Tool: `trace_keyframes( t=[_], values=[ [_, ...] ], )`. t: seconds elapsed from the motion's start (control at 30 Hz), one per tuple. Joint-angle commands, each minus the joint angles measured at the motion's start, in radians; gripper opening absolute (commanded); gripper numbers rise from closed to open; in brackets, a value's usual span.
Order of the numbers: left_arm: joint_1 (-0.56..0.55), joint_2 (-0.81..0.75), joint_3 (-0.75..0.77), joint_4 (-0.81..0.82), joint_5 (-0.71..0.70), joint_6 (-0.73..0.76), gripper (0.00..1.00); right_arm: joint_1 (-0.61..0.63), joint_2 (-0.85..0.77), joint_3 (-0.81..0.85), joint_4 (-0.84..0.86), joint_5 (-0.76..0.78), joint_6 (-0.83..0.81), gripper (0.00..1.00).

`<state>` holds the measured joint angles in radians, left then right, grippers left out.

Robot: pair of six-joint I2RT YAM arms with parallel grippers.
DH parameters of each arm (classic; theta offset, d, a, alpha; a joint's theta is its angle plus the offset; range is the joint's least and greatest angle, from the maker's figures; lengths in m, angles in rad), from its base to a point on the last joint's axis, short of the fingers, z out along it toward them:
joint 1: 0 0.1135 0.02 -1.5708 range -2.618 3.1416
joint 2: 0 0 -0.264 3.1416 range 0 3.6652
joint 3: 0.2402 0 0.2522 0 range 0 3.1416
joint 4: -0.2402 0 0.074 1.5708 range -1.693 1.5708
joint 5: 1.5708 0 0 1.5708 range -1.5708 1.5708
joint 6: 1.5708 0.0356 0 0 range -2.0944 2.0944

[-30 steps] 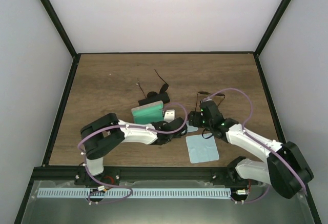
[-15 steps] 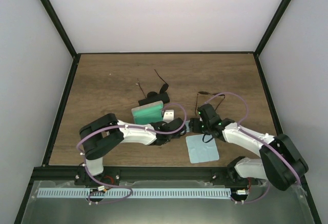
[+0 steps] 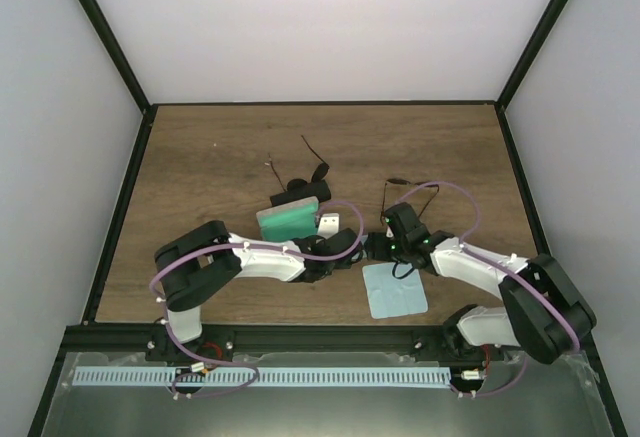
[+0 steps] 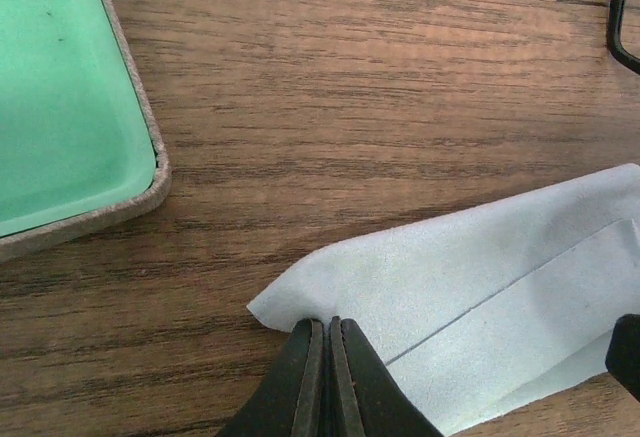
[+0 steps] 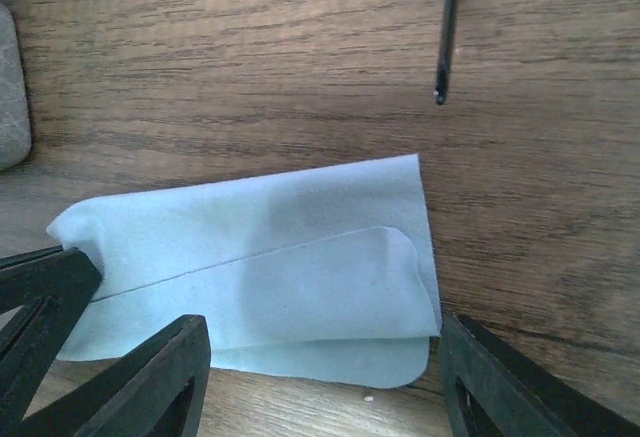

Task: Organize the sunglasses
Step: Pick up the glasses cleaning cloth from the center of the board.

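Your right gripper (image 3: 378,247) slid left and nearer, jaws narrowing yet open astride the folded cloth (image 5: 260,267), whose corner your left gripper (image 4: 328,357) pinched shut. One pair of sunglasses (image 3: 412,193) lay just far of the right gripper, an arm pointing near toward it

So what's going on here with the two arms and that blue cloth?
Both arms are busy with one folded light blue cloth. The left gripper is shut on the cloth's edge, beside an open case with a green lining. The right gripper is open, with a finger on either side of the same cloth. A second blue cloth lies flat nearer the arm bases. The sunglasses, two pairs, lie farther back, in neither gripper.
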<state>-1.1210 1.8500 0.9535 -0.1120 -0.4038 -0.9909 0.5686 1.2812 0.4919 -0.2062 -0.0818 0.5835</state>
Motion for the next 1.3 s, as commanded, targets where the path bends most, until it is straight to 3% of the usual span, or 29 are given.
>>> trace_keyframes(
  t=[0.0,0.33,0.93,1.03,1.27],
  values=[
    [0.010,0.008,-0.016,-0.008,0.006,0.007,0.04,-0.007,0.033,-0.007,0.045,-0.042,-0.010,0.65],
    [0.009,0.005,-0.018,-0.006,0.012,0.006,0.04,-0.004,0.065,-0.006,0.071,-0.059,-0.011,0.60],
    [0.009,-0.004,-0.025,0.000,-0.004,0.020,0.04,-0.004,0.085,0.012,0.060,-0.021,0.004,0.07],
    [0.010,-0.021,-0.032,0.004,-0.022,0.034,0.04,-0.004,0.057,0.009,0.065,-0.021,0.008,0.01],
    [0.009,-0.085,-0.053,0.029,-0.048,0.047,0.04,-0.004,-0.039,0.005,0.060,-0.029,0.006,0.01]
  ],
)
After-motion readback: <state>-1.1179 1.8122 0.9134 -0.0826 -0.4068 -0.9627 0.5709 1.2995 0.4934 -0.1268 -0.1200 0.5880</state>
